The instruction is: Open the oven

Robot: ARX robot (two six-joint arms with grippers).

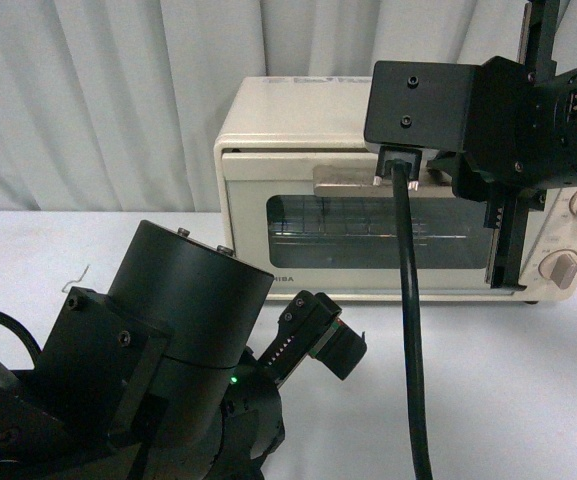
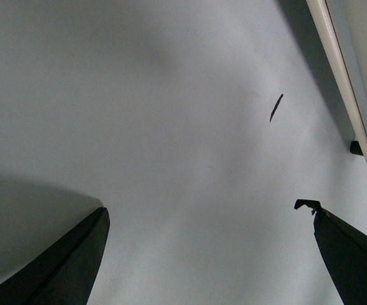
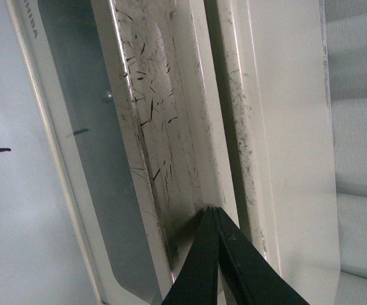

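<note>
Oven [image 1: 298,115] shut; wire rack [image 1: 338,222] inside, behind glass window [image 1: 298,252].

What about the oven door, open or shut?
Shut: the oven door stands upright, flush with the front, handle up top.

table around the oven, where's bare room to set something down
Bare table lies right of the hanging cable, in front of the oven, and a strip left of the oven between the curtain and the left arm. Crowded: the oven's front, where the right end effector and cable sit.
</note>
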